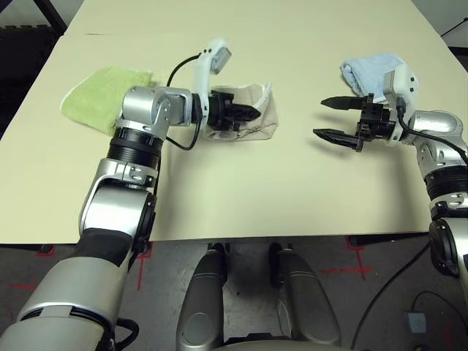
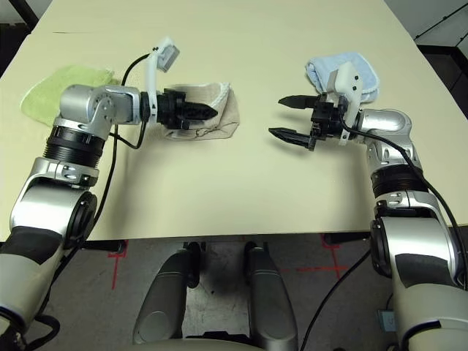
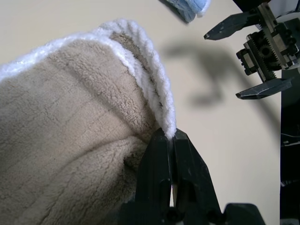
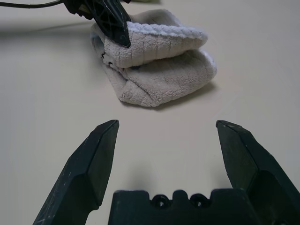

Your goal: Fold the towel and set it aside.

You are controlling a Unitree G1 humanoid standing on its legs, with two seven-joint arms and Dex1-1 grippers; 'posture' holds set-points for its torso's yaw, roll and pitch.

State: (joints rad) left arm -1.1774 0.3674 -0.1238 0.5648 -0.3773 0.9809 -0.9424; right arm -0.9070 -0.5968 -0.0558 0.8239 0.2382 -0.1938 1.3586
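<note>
No text, label, brand or number could be read anywhere. The towel [image 4: 159, 70] showed a few small dark marks along one folded edge, far too tiny and crumpled to make out as letters. Red tape marks [image 1: 358, 256] lay on the floor below the counter [image 1: 241, 197], crosses and corners only, carrying no writing.
</note>
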